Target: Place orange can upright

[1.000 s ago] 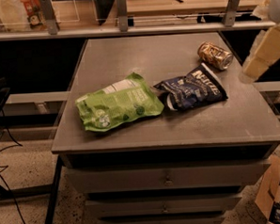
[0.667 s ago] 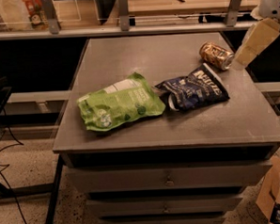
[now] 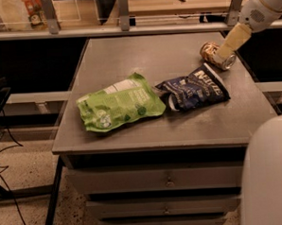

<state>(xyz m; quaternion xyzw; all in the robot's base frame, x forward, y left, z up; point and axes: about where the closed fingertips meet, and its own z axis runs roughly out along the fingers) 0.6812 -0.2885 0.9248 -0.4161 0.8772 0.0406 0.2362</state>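
1. Table (image 3: 147,133), near left: green pouch (image 3: 118,104) lying flat, with the blue bag (image 3: 194,87) just right of it.
2. Far right: can (image 3: 209,50) on its side, just beyond the bag.
3. Gripper (image 3: 230,43) slants down onto the can; its state cannot be told.

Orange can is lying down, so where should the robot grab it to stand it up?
Probably grip the orange can across its round middle, from above: it lies on its side, beyond the blue chip bag. The gripper hangs right at it.
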